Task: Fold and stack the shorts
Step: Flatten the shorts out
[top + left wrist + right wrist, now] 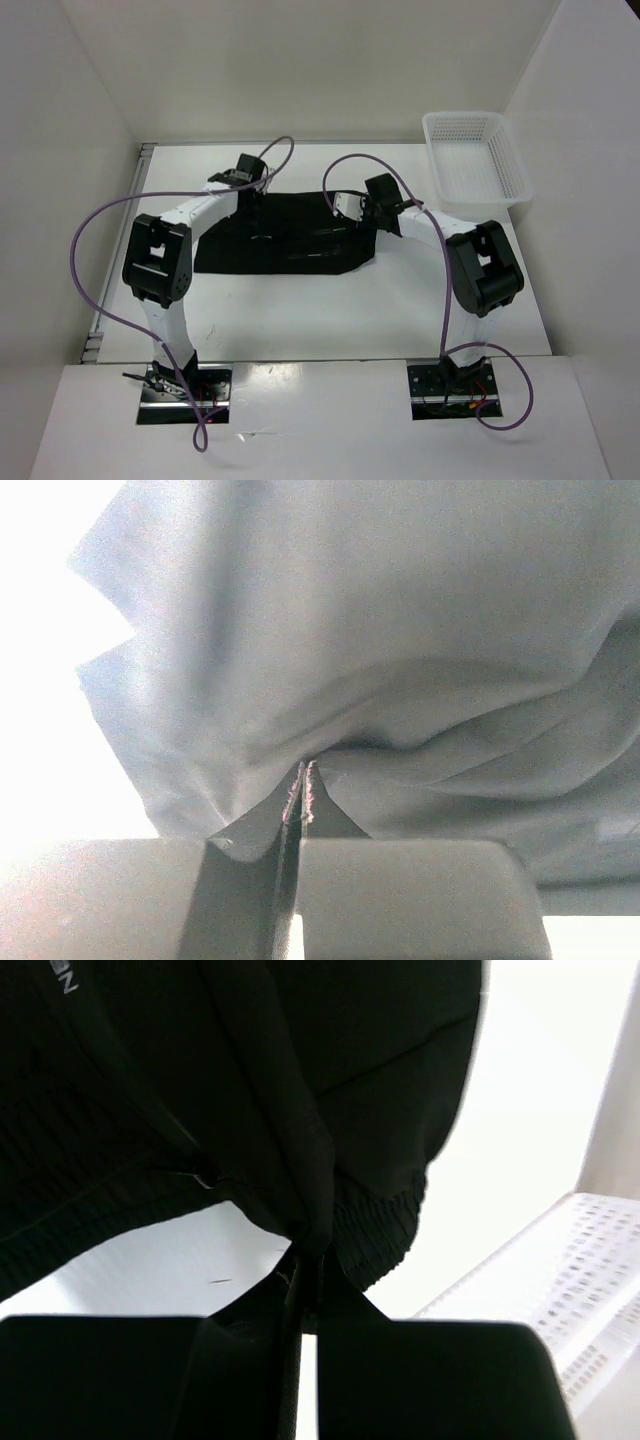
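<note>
The shorts (285, 245) are lying spread across the centre of the top view on the table (300, 320). The chief risk is that each pinch is taking only a small ridge of cloth, so an uneven lift is likely to pull one side free or drag the fold askew. The left hand (303, 798) is pinching a thin pucker with its fingers fully together, and the right hand (305, 1260) is clamping shut on the gathered waistband, holding it slightly clear. Both arms are reaching forward with elbows out and wrists angling down onto the upper edge of the cloth.
</note>
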